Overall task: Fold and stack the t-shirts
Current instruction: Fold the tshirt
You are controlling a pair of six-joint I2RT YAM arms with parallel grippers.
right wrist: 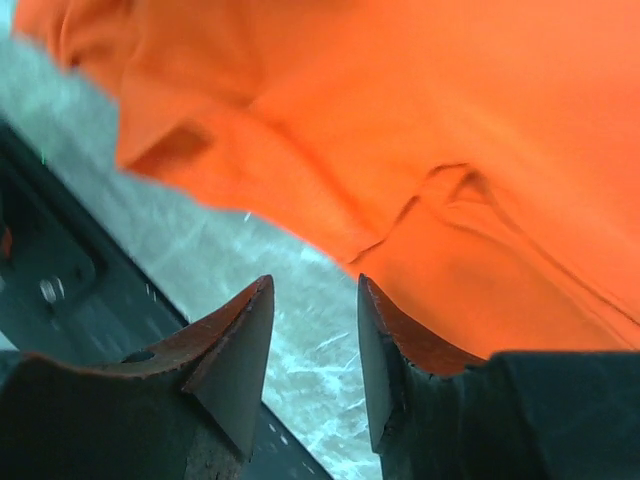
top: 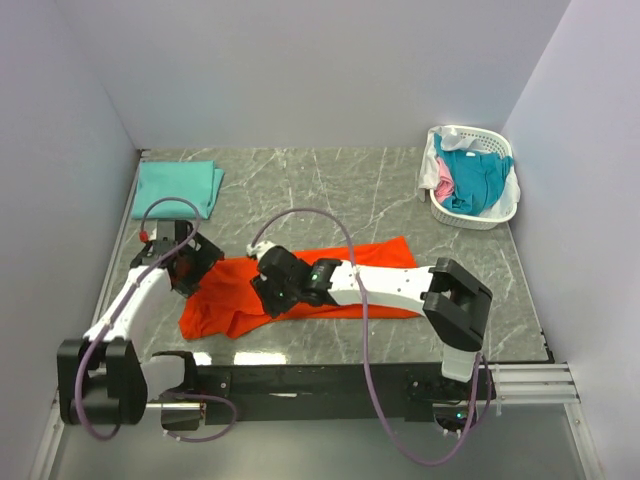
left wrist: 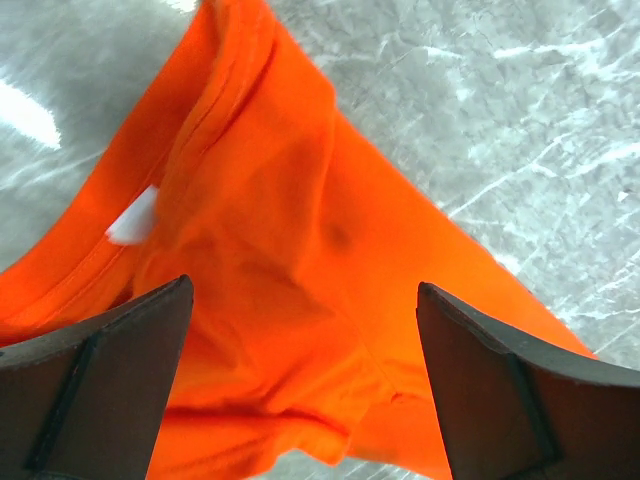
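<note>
Near the front edge of the table (top: 360, 180) the orange shirt (top: 388, 256) lies rumpled, its middle hidden under my right arm (top: 390, 285); left gripper (left wrist: 300, 290) hangs wide open over the collar, holding nothing; right gripper (right wrist: 315, 290) is partly open at the shirt's near edge, only tabletop in the gap; green shirt (top: 178, 187) sits folded far left; basket (top: 500, 212) far right holds a teal shirt (top: 475, 175) and a pink shirt (top: 443, 183), mostly buried.
</note>
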